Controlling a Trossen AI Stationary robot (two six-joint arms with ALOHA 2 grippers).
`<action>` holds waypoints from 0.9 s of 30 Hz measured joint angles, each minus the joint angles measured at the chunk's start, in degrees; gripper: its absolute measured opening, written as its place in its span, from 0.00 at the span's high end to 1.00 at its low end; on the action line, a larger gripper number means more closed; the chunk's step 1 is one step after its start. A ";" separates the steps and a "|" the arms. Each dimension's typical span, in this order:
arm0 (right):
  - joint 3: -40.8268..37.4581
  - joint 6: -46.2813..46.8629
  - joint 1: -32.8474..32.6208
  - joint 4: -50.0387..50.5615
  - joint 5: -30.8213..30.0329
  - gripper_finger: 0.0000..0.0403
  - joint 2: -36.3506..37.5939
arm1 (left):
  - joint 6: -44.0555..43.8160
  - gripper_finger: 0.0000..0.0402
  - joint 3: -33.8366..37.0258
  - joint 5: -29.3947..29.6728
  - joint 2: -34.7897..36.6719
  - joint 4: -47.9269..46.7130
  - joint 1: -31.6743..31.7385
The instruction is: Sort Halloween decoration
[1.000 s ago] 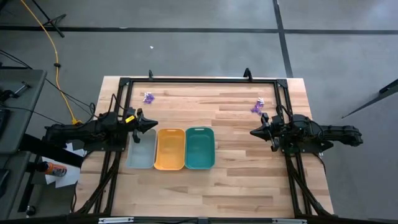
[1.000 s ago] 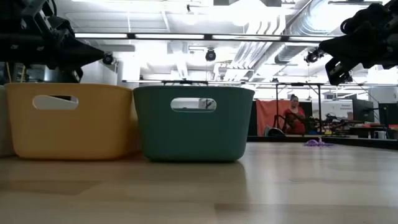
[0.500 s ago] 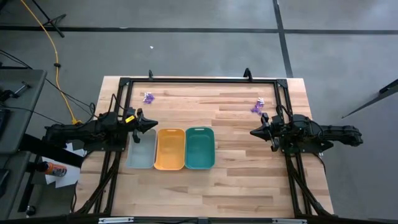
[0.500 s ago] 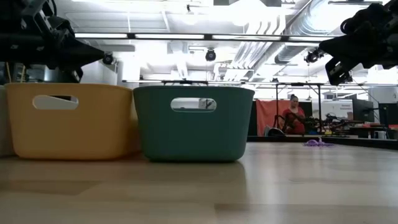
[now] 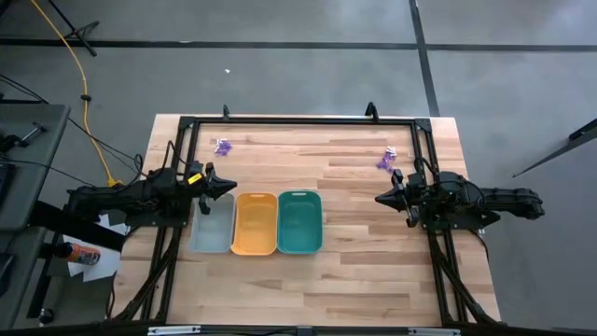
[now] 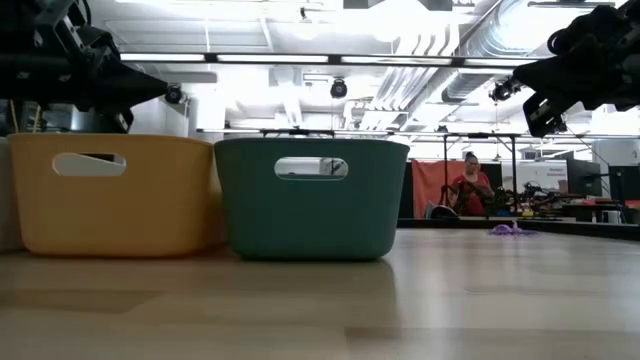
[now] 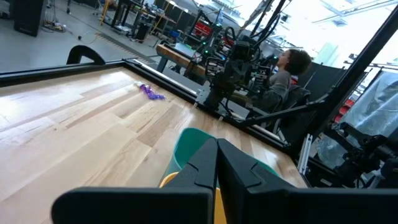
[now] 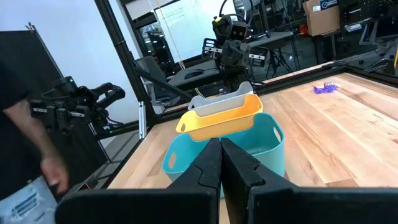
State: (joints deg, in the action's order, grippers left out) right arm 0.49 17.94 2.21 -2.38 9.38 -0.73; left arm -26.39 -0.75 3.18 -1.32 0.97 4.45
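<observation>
The decoration lies in two small clusters on the table's far side. One purple cluster (image 5: pixel 223 146) sits near the far-left corner, just inside the black frame rail (image 5: pixel 298 120). The second cluster (image 5: pixel 385 161), purple with a white piece, sits near the far-right corner, just beyond the right gripper. Both clusters rest on bare wood, well apart from the trays and from each other.

Left gripper (image 5: pixel 229 187): fingers clenched together, holding nothing. It hangs above the far end of the grey tray (image 5: pixel 212 227), clear of the tray rim. The left wrist view shows the two fingers (image 7: pixel 205 165) pressed flat against each other.

Right gripper (image 5: pixel 380 199): fingers clenched together, holding nothing. It hangs above open table, right of the teal tray (image 5: pixel 299 222) and near the second cluster without touching it. The right wrist view shows the fingers (image 8: pixel 210 163) closed with no gap.

Three trays stand side by side, touching: grey at left, orange tray (image 5: pixel 255 224) in the middle, teal at right. All three are empty.

Open room: bare table (image 5: pixel 364 271) runs between the teal tray and the right arm, and along the whole near edge. The far strip between the two clusters is also bare wood.

A seated person (image 6: pixel 468 186) shows in the room beyond the table.
</observation>
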 joint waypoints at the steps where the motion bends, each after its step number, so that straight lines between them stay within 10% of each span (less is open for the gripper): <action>1: 0.01 -0.01 0.00 0.00 -0.02 1.00 0.00 | 0.00 1.00 0.00 0.00 -0.01 -0.02 0.01; 23: 0.01 -0.01 0.01 -0.34 -0.02 1.00 0.00 | 0.00 1.00 0.00 0.02 -0.01 -0.01 0.01; 27: 0.00 9.10 -0.02 -11.79 -7.55 1.00 -0.04 | 0.00 1.00 0.00 0.02 0.00 -0.01 0.01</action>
State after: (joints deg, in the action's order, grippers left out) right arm 0.48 27.04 2.20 -14.17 1.83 -0.78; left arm -26.39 -0.75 3.20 -1.32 0.96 4.46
